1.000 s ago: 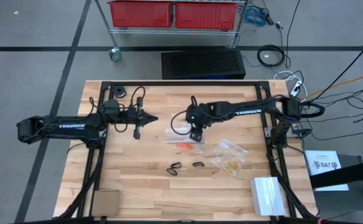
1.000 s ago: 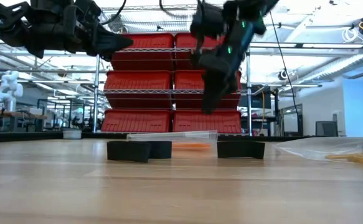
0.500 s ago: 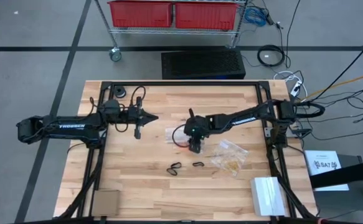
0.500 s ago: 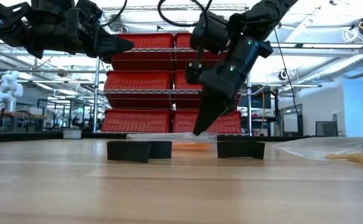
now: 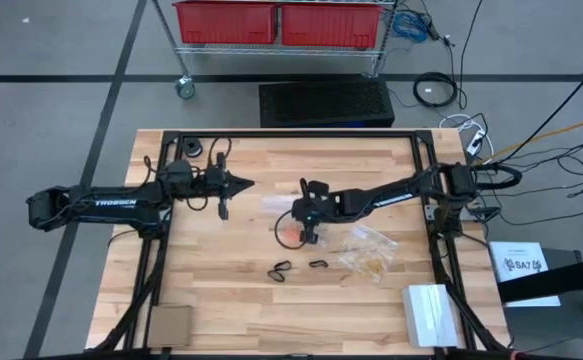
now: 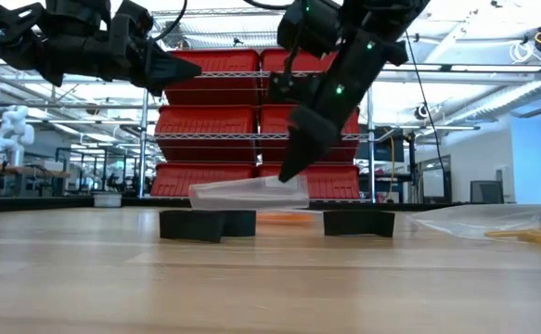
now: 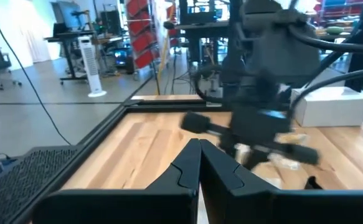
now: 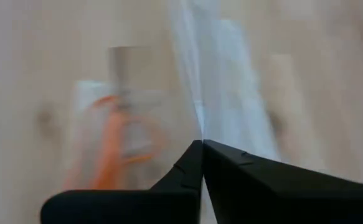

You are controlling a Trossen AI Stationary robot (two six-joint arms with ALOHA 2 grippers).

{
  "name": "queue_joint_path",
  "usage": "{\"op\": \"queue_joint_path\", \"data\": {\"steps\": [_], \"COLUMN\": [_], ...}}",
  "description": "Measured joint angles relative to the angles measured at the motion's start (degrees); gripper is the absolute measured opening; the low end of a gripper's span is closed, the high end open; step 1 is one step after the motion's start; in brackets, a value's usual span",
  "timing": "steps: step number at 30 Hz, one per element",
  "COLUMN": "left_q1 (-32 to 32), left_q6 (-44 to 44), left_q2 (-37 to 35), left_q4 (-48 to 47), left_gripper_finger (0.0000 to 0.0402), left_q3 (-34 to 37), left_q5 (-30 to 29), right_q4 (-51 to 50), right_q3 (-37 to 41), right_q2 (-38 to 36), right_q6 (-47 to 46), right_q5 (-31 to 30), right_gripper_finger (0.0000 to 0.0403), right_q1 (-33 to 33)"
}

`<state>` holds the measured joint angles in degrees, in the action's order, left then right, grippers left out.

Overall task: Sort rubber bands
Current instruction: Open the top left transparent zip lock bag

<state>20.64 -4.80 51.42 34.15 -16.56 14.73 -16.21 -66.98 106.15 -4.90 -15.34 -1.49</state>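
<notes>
The right claw [image 5: 304, 228] was near the middle of the table [image 5: 221, 290], its two fingers pressed together on the edge of a clear plastic bag [image 6: 249, 193]. In the low view that bag hung just clear of the wood, roughly level, pinched at one end. In the right wrist view the closed fingertips met on the transparent film, and orange-red rubber bands [image 8: 113, 152] showed blurred through it; how many could not be counted.

Taking the lifted bag as landmark: three black rubber bands [image 5: 279, 270] lay loose on the table on its near side, toward the front edge, two touching each other and the third one [image 5: 318, 264] apart, nearer the right arm. A second clear bag [image 5: 366, 248], crumpled and holding pale tan rubber bands [image 5: 371, 266], lay just beside the lifted bag toward the right arm's base. So two bags and three loose black loops were visible.

The left claw [image 5: 243, 186] hovered above the table, well apart from the lifted bag on the left-arm side, its fingers shut together on nothing, as the left wrist view showed.

A white box [image 5: 431, 314] and a brown cardboard piece [image 5: 170, 324] sat at the table's front corners.
</notes>
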Motion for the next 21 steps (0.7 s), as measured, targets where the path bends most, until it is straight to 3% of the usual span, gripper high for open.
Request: {"op": "queue_joint_path", "data": {"steps": [5, 11, 16, 21], "left_q1": [0.0, 0.0, 0.0, 0.0], "left_q6": [0.02, 0.04, 0.04, 0.01], "left_q2": [-0.02, -0.02, 0.0, -0.02], "left_q4": [-0.09, -0.3, -0.61, -0.9], "left_gripper_finger": [0.0011, 0.0011, 0.0011, 0.0011], "left_q3": [0.0, 0.0, 0.0, 0.0], "left_q5": [-0.06, -0.06, -0.06, -0.06], "right_q4": [-1.2, -0.51, -0.49, -0.37], "right_q3": [0.0, 0.02, 0.02, 0.02], "right_q2": [0.02, 0.02, 0.02, 0.02], "right_q6": [-8.35, -9.82, -12.66, -12.51], "right_q5": [8.07, 8.7, 15.24, 22.55], "right_gripper_finger": [0.0029, 0.0109, 0.0176, 0.0208], "right_q1": [-0.53, -0.14, 3.17, 6.87]}}
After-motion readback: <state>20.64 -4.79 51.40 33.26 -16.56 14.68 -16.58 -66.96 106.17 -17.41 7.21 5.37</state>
